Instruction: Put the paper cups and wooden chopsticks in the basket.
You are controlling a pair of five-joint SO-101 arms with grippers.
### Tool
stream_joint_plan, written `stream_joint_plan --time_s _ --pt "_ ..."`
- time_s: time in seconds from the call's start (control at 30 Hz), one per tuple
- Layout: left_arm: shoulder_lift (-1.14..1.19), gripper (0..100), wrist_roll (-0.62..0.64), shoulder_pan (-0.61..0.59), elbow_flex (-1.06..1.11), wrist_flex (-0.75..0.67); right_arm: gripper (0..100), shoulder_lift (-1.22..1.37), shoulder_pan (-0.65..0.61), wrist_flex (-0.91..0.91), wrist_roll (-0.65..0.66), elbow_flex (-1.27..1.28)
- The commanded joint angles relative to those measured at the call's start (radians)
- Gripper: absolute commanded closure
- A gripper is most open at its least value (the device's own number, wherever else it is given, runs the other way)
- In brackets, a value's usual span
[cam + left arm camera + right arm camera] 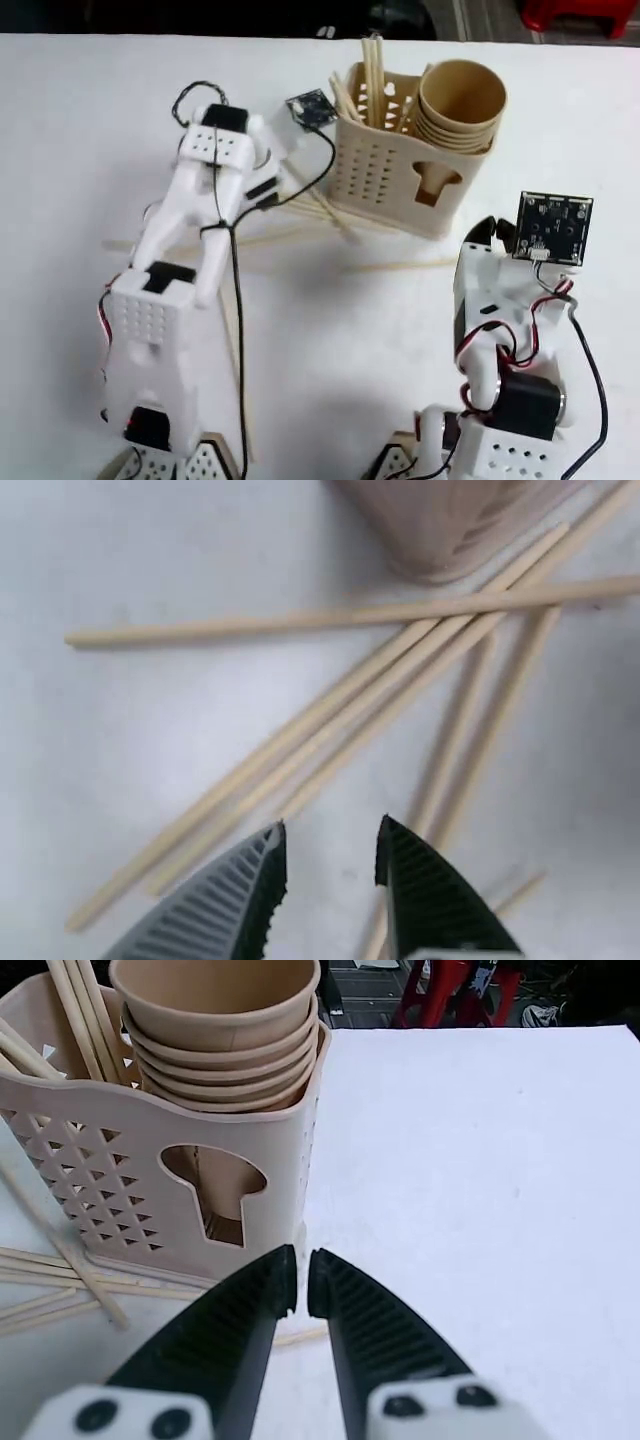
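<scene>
Right gripper (302, 1285) sits just in front of the basket (150, 1160), its black fingers nearly closed, with only a sliver between them and nothing held. Paper cups (215, 1020) stand stacked inside the basket, with several wooden chopsticks (375, 70) upright beside them. Left gripper (330, 845) hovers beside the basket over loose chopsticks (330, 720) lying crossed on the table (120, 780) at the basket's foot, its fingers a little apart, gripping nothing.
</scene>
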Motion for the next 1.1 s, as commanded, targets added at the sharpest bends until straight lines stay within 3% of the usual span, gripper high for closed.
stream_joint_plan --time_s 0.0,0.53,0.67,0.87,1.07 --pt "0.007 85 0.005 -0.010 -0.052 0.098 96.0 -0.007 0.008 -0.016 0.002 -0.006" --pt "-0.183 85 0.051 -0.056 -0.034 0.233 96.0 -0.007 0.008 -0.015 0.002 -0.006" --pt "-0.196 85 0.051 -0.053 0.104 0.176 96.0 -0.007 0.008 -0.015 0.002 -0.006" --pt "-0.194 85 0.049 -0.058 0.327 -0.023 96.0 -0.007 0.008 -0.015 0.002 -0.006" --pt "-0.185 85 0.051 -0.025 0.431 -0.121 96.0 -0.007 0.008 -0.015 0.002 -0.006"
